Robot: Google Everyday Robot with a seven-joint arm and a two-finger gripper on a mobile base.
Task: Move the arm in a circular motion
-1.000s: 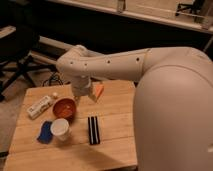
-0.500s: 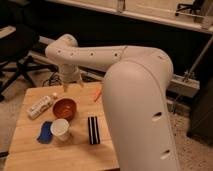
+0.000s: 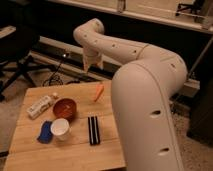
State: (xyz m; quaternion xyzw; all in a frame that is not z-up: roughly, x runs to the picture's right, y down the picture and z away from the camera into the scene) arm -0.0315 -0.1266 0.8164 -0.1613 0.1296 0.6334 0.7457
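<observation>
The cream-white arm [image 3: 145, 95] fills the right half of the camera view and bends left across the top. Its far end hangs down as a short pale gripper [image 3: 92, 64], held in the air above the back edge of the wooden table [image 3: 80, 150], behind the carrot. Nothing shows in the gripper.
On the table lie a carrot [image 3: 98, 92], a red-brown bowl [image 3: 64, 108], a white cup [image 3: 60, 128], a blue object [image 3: 45, 132], a white bottle [image 3: 39, 106] and a black bar [image 3: 93, 130]. A dark office chair [image 3: 20, 55] stands at the left, a wall ledge behind.
The arm's end has swung to the right and slightly up, from high over the bowl and bottle to high above the table's back edge. The table things have not moved.
</observation>
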